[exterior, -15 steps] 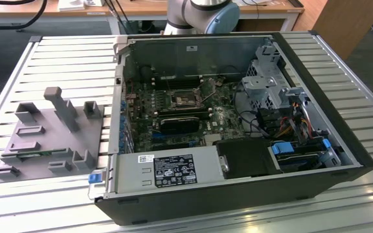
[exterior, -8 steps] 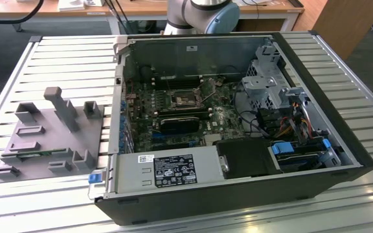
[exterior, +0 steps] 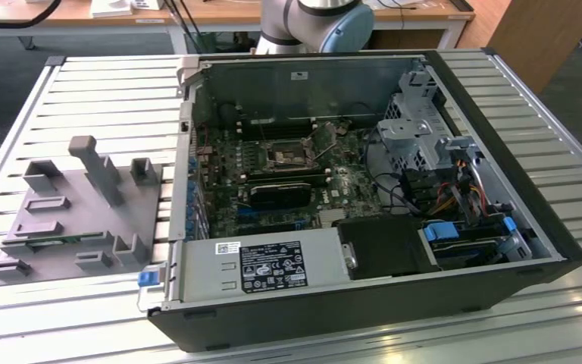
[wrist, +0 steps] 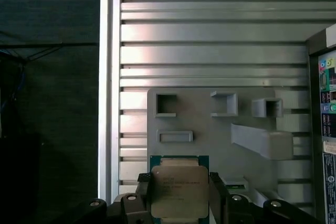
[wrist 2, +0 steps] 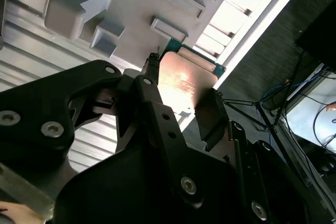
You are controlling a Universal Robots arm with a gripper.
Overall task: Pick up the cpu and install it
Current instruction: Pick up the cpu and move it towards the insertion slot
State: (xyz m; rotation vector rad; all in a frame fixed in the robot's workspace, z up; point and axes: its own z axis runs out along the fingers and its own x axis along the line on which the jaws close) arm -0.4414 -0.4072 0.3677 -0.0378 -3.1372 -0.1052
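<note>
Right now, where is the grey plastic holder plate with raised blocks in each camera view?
Exterior view: grey plastic holder plate, at the exterior view's left of the open black computer case.
First wrist view: plate beyond the shiny square cpu.
Second wrist view: plate beyond the cpu.
Shared landmark: its tall slanted post.

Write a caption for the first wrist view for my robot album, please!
The gripper grips the shiny chip over the grey holder tray on the slatted table.

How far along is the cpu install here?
Done: the gripper is shut on the cpu, a finger at each side. In hand: the cpu hangs over the grey holder. Left: the install; the cpu is not yet at the motherboard in the open case.
</note>
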